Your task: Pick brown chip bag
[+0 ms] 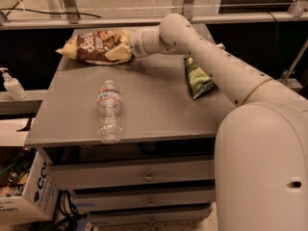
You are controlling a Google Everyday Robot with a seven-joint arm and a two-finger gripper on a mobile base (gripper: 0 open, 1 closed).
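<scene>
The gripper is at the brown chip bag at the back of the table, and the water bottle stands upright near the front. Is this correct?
Yes. The camera view shows the water bottle standing upright near the front. The rest holds: the gripper is at the brown chip bag at the back of the table.

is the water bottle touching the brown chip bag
Apart. The camera view shows a strip of tabletop between the water bottle and the brown chip bag; the tool is at the bag's arm-side end.
</scene>
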